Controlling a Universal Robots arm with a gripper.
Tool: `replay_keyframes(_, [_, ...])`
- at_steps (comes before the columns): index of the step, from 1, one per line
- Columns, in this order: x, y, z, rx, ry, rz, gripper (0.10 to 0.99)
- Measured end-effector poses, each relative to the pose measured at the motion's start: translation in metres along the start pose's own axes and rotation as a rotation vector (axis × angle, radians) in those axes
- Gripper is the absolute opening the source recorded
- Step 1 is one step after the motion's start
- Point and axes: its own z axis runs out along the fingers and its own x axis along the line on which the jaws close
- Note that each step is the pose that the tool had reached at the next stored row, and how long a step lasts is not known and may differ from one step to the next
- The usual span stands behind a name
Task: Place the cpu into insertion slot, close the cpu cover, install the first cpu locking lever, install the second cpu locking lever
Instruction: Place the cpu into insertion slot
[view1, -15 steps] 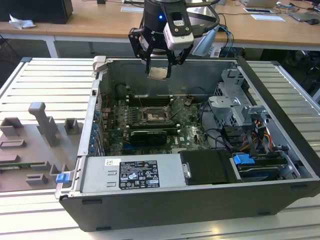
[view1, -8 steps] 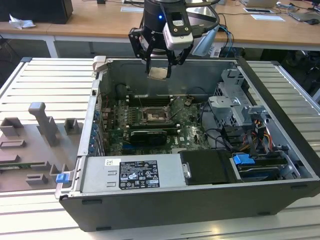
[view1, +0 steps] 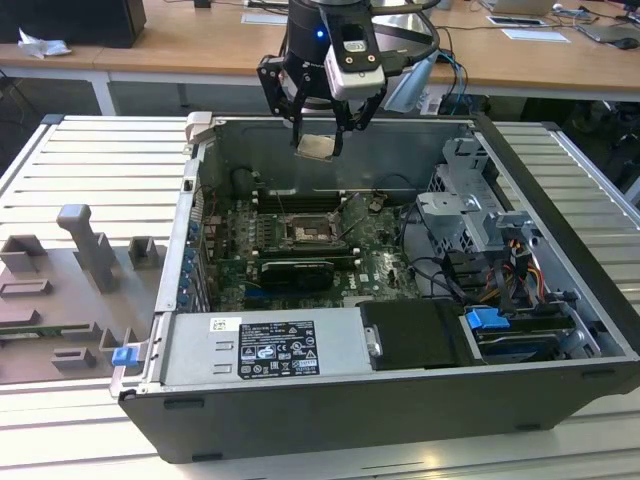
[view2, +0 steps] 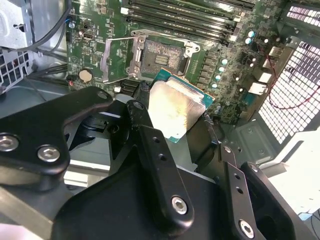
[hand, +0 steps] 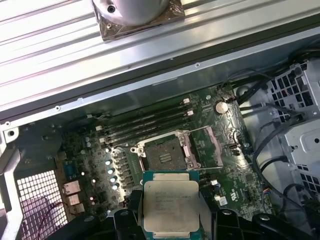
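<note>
Holds the cpu level, pinched by two opposite edges in the gripper, fingers closed snugly on it. Hangs high over the open computer case, well apart from the insertion slot below. Leaves that socket bare, the cpu cover swung open beside it. Could go wrong, probably, through a skewed or wrongly turned landing — bent socket contacts — or through clipping the raised cover on the way down.
</note>
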Motion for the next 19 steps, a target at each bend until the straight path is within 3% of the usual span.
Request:
replay_keyframes(11, [0.0,0.0,0.0003,-0.001,-0.0048,0.054,0.541])
replay_keyframes(19, [0.0,-0.0001,0.0015,-0.003,-0.0132,0.147,0.541])
